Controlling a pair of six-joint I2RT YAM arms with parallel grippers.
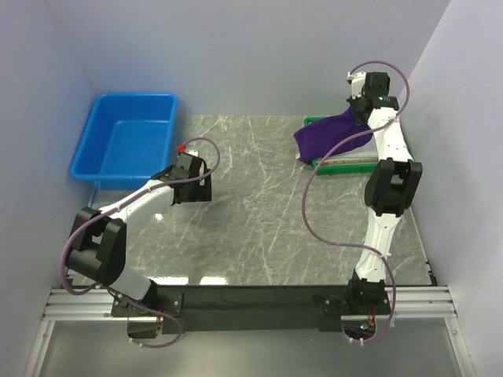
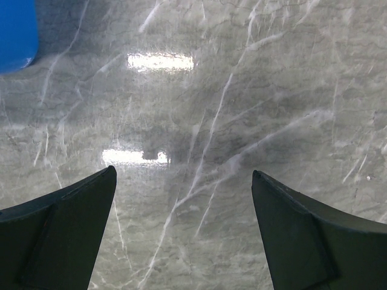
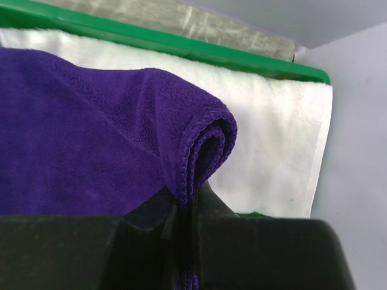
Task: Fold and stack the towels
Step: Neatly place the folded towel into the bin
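Observation:
A dark purple towel (image 1: 328,133) hangs lifted over the green tray (image 1: 343,166) at the back right, and my right gripper (image 1: 363,110) is shut on its upper edge. In the right wrist view the purple towel (image 3: 91,133) is pinched between the two black fingers, my right gripper (image 3: 187,202) closed on a folded hem. Under it a white towel (image 3: 272,139) lies in the green tray (image 3: 181,51). My left gripper (image 1: 192,188) hovers open over bare marble at the left; in the left wrist view the left gripper (image 2: 184,181) holds nothing.
A blue plastic bin (image 1: 126,141) stands at the back left, its corner (image 2: 15,33) showing in the left wrist view. The grey marble tabletop (image 1: 259,212) lies between the arms. Walls close in on the left, back and right.

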